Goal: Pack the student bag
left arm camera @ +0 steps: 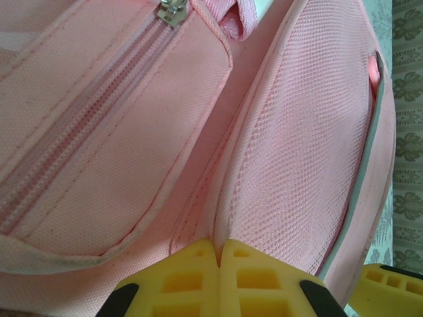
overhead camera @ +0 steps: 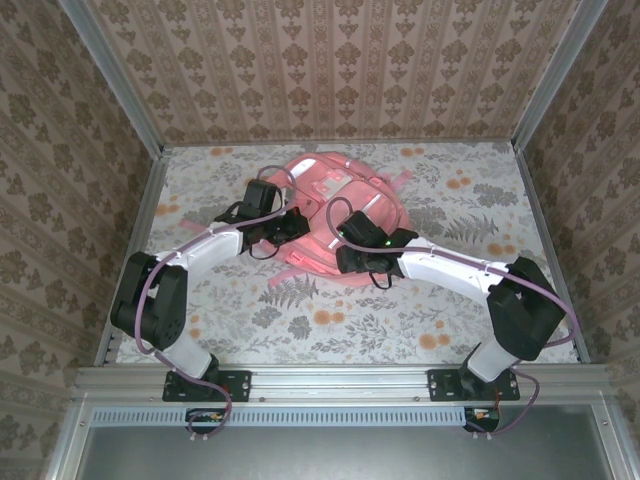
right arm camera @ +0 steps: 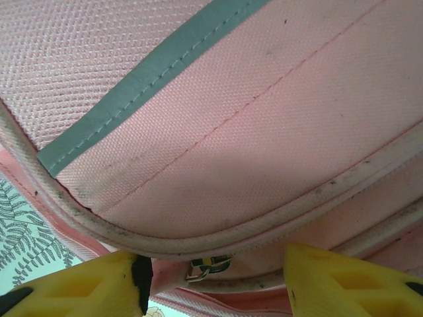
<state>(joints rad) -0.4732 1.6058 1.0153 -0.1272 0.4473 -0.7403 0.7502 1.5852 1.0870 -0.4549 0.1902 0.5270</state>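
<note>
Lying on the patterned bench (overhead camera: 450,300), toward the back and about mid-width, the student bag (overhead camera: 335,180) is seen from the top camera as the pink mass that both arms reach into.

Left wrist view: a zip (left arm camera: 79,152) is run diagonally across a front pocket, closed, with its metal zip pull (left arm camera: 173,10) at the top edge of the frame. Beside it a mesh panel (left arm camera: 310,152) is bounded by a pale trim on its right side. A fold of pink fabric at the mesh seam is drawn down into the line between the yellow pads. The left pincer (left arm camera: 219,249) is pressed together, clamped on that fold of the bag.

Right wrist view: the bag's woven face is crossed by a grey trim stripe (right arm camera: 152,72) and closed off below by a soiled piped edge (right arm camera: 218,241). A small metal ring (right arm camera: 208,267) is hung just under that edge. The right pincer (right arm camera: 211,277) is held apart, one yellow finger on each side of the ring, with the piped edge just above them; contact with the fabric cannot be told.

Outward: the bench is bordered by wallpapered walls (overhead camera: 330,70) on three sides.
</note>
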